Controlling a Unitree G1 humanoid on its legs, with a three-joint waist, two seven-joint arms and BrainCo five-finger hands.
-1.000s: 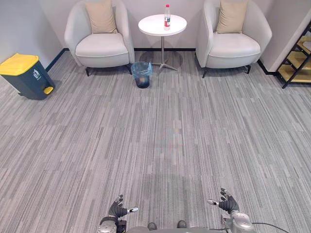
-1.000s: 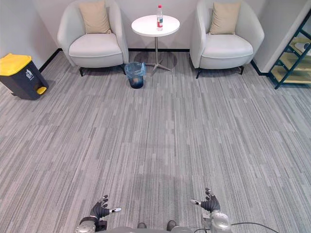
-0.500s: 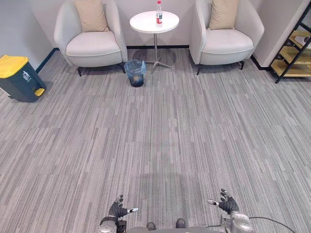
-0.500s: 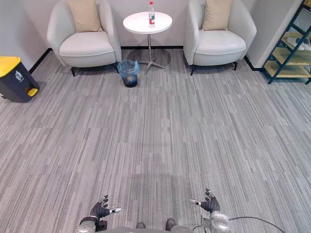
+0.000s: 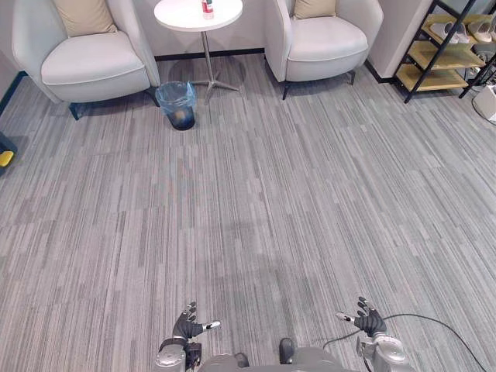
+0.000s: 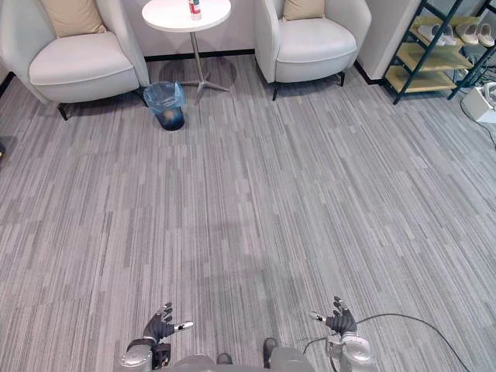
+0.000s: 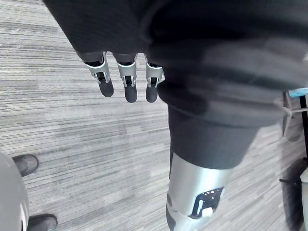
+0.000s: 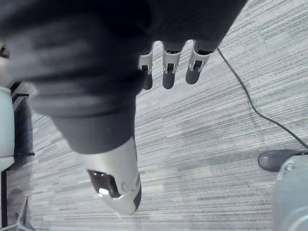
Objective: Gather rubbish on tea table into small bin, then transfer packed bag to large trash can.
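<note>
Since a moment ago the whole view is swinging to the right, so the furniture is sitting further toward 11 o'clock, though nothing in the room itself is shifting; the left hand [image 5: 188, 326] at 7 o'clock and the right hand [image 5: 370, 322] at 5 o'clock are hanging low over the grey carpet [image 5: 256, 194], fingers spread wide and holding nothing; the bottle [image 5: 208, 8] is standing on the round white tea table [image 5: 182, 15] at 11 o'clock, between two pale armchairs [image 5: 93, 66]; the small bin [image 5: 177, 103], lined with a blue bag, is standing near the table's foot; a sliver of the large trash can [image 5: 4, 147] is showing at 9 o'clock; a shoe rack [image 5: 446, 54] is standing at 2 o'clock.
</note>
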